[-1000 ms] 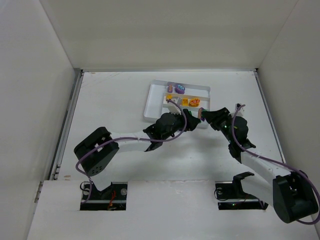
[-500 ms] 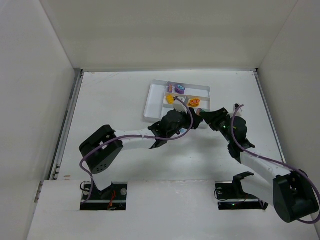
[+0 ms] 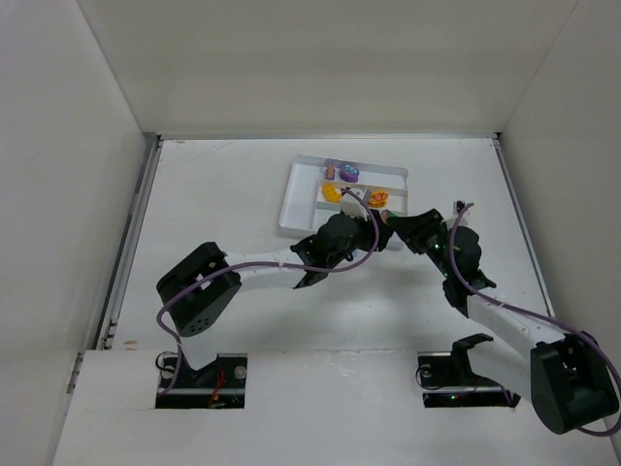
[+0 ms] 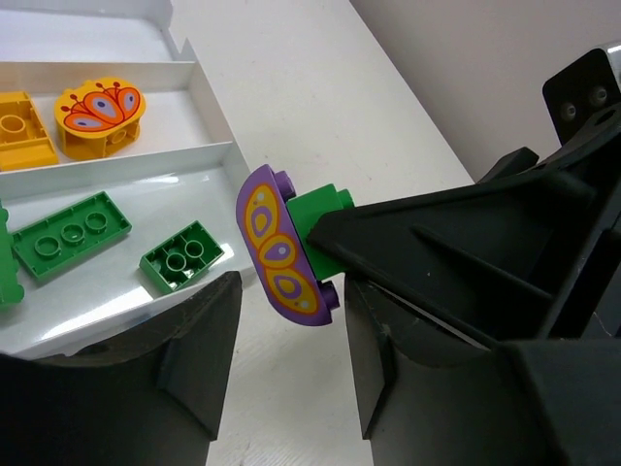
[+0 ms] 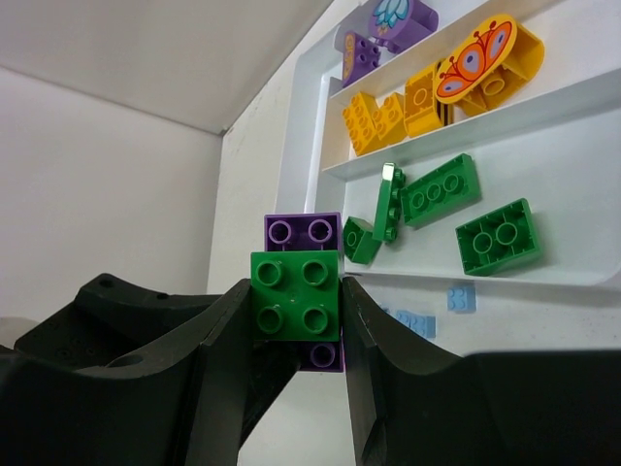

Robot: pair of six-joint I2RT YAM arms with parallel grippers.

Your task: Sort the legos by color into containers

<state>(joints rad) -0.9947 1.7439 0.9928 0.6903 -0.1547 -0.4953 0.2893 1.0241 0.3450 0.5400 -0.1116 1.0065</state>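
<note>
My right gripper [image 5: 296,291] is shut on a clump of legos: a green square brick [image 5: 296,291] stuck onto a purple brick [image 5: 303,231]. The left wrist view shows the same clump end-on, with the purple piece [image 4: 283,243] bearing a yellow butterfly-wing print and the green brick [image 4: 325,209] behind it. My left gripper [image 4: 291,330] is open, its fingertips on either side of the purple piece's lower end without touching it. From above, both grippers [image 3: 378,231] [image 3: 400,229] meet over the near right corner of the white tray [image 3: 291,199], whose compartments are the containers.
The tray's compartments hold purple pieces [image 5: 388,24], yellow-orange bricks [image 5: 417,97] and green bricks [image 5: 441,189] in separate rows. A yellow butterfly brick [image 4: 100,109] and two green bricks [image 4: 73,233] show beside my left jaws. Small pale blue bricks [image 5: 461,296] appear just outside the tray's near wall.
My left arm has moved right, bringing its gripper up to the clump in the right gripper, and its jaws have narrowed a little. The right arm has stayed almost still.
</note>
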